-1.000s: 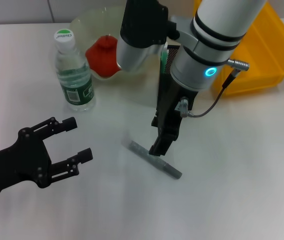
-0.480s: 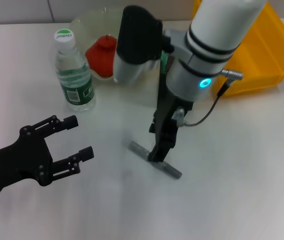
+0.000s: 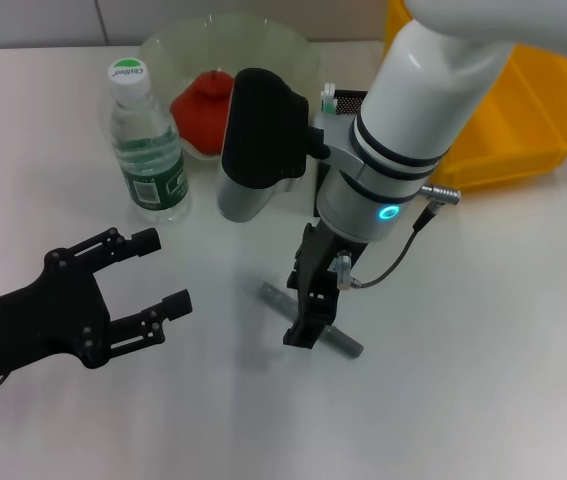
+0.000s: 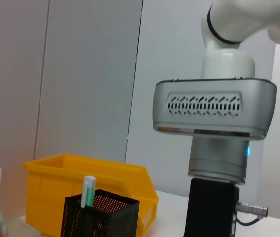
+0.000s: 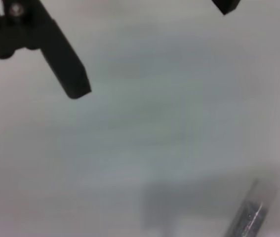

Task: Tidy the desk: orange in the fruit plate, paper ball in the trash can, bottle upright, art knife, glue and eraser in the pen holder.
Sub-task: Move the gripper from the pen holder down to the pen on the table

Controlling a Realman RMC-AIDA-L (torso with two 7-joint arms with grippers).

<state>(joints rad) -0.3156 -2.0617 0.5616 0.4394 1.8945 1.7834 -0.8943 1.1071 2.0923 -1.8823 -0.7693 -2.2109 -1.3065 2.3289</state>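
Right gripper (image 3: 308, 318) hangs over the art knife (image 3: 347, 344), fingers spread; left gripper (image 3: 153, 272), released, idles at eight o'clock.

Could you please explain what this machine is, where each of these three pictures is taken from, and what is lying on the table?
It is a robot with two arms, each ending in a gripper. The head view looks down on the white table; the other two come from cameras on the wrists. The right gripper, open, is low over the grey art knife, which lies flat. The left gripper, open and empty, hangs off to the side. Farther back stand an upright bottle, a clear fruit plate holding an orange-red fruit, a black mesh pen holder and a yellow bin. Nothing is held.
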